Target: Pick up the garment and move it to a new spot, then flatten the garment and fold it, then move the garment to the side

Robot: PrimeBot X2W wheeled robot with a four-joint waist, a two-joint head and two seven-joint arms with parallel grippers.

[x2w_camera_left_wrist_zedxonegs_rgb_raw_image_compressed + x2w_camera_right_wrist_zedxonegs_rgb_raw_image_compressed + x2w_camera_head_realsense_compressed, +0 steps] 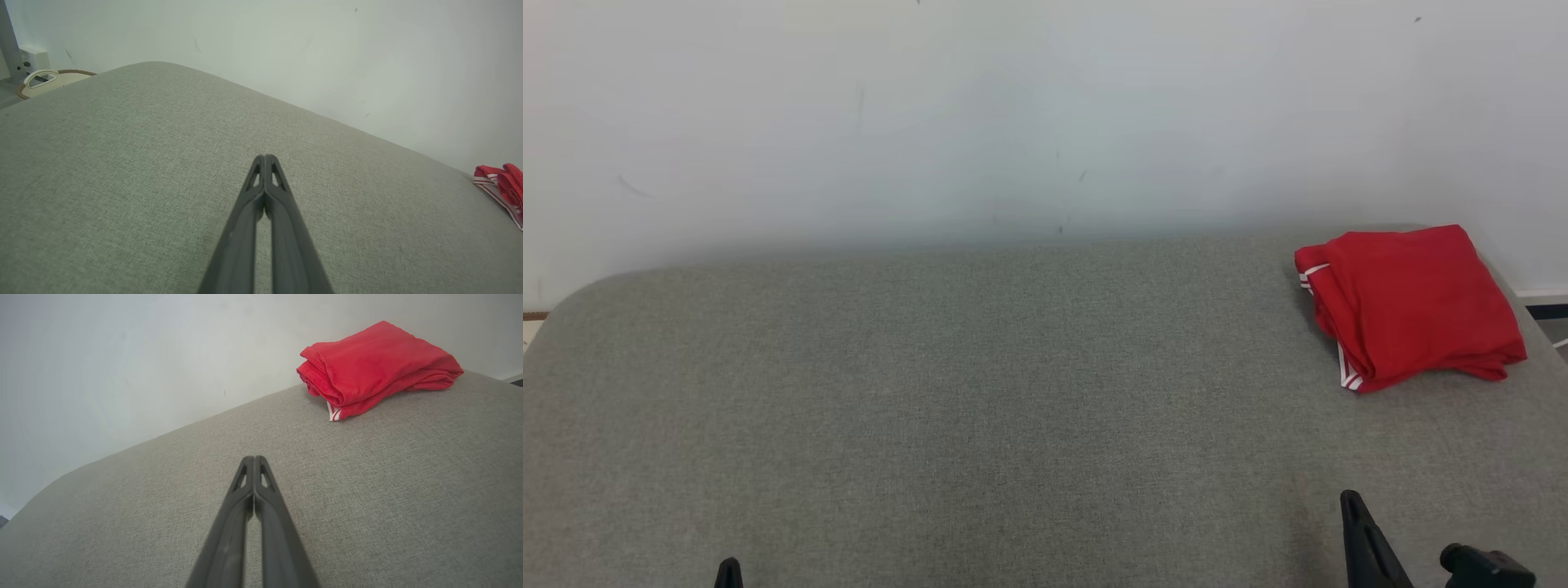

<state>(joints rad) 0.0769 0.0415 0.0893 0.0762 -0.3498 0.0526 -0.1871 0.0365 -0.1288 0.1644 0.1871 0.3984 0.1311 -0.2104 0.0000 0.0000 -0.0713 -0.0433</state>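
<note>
Cloth like this will be light, limp and shapeless once lifted, I judge. The red garment (pixel 1413 306) looks like a thin jersey piece with white stripes (pixel 1346 371) along one hem, and it lies folded into a thick, roughly square bundle of several layers. It sits at the far right corner of the grey padded surface (pixel 1013 392), close to the pale wall (pixel 1013 122) and well apart from both arms. The left gripper (pixel 265 157) is over bare upholstery near the front edge, its two dark fingers pressed together at the tips and holding nothing. The right gripper (pixel 254 458) is likewise closed and empty, with the bundle ahead and to its right. Since the piece is already folded and off to the side, the task looks either finished or not begun; I cannot tell which. If it is to be picked up, a pinch on the top layer alone would probably let the fold fall open. The better hold is the stacked edge by the striped hem, with the jaws opened first and slid under every layer. The woven cover may drag on the fabric, so lifting beats sliding.
</note>
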